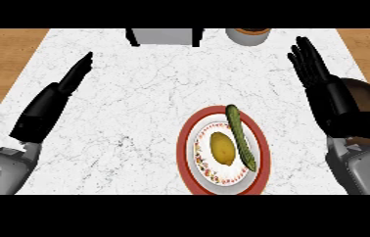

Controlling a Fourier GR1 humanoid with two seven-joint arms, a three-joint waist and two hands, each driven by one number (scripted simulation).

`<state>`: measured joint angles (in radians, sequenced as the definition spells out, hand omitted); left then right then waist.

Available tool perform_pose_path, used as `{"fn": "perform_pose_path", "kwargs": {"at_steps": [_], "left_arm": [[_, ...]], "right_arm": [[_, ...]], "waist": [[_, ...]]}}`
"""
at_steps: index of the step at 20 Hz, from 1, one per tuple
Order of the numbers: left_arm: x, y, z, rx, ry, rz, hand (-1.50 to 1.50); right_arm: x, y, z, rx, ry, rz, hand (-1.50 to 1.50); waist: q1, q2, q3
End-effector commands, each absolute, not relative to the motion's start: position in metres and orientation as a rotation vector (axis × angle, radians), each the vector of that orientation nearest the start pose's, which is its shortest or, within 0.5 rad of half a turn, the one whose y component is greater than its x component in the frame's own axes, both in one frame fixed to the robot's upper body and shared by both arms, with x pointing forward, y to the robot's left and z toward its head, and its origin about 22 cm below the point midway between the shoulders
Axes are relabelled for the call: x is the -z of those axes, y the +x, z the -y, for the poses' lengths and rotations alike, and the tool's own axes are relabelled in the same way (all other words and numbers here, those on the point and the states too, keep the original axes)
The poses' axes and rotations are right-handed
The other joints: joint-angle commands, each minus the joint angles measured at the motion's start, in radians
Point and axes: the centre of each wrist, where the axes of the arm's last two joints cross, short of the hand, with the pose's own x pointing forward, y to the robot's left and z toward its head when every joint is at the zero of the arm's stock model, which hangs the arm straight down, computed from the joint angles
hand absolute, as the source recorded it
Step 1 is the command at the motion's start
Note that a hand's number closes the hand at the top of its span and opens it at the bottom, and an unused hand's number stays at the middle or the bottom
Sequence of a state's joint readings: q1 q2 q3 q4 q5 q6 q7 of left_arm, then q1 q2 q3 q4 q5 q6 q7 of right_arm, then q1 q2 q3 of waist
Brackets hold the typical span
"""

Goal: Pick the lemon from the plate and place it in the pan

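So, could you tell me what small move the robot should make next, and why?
Probably bring the right hand down and inward over the lemon. The lemon lies untouched on the plate beside a cucumber, and that open hand is the nearer one.

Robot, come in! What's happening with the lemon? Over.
Left hand and right hand open, holding nothing. Lemon on plate, beside cucumber.
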<state>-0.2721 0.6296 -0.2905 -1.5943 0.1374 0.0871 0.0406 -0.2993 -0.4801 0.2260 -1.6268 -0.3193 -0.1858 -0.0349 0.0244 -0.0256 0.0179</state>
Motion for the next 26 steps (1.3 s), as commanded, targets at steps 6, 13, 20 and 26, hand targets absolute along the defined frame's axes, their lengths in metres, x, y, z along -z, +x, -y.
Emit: {"fn": "perform_pose_path", "kwargs": {"at_steps": [6, 13, 20, 26], "left_arm": [[-0.076, 0.289, -0.272, 0.058, 0.126, 1.608, 0.0], [-0.059, 0.274, -0.279, -0.028, 0.108, 1.523, 0.0], [-0.053, 0.273, -0.274, -0.046, 0.1, 1.523, 0.0], [-0.056, 0.274, -0.275, -0.027, 0.091, 1.508, 0.0]], "right_arm": [[-0.126, 0.307, 0.186, -0.444, 0.639, 1.935, 1.5], [-0.055, 0.27, 0.301, -0.767, 0.104, 1.936, -1.5], [-0.102, 0.298, 0.334, -1.063, -0.081, 1.956, -1.5], [-0.137, 0.305, 0.276, -1.302, -0.134, 1.865, -1.5]], "waist": [[0.052, 0.041, -0.017], [-0.027, 0.024, -0.017], [-0.018, 0.026, -0.018], [-0.018, 0.023, -0.019]]}}
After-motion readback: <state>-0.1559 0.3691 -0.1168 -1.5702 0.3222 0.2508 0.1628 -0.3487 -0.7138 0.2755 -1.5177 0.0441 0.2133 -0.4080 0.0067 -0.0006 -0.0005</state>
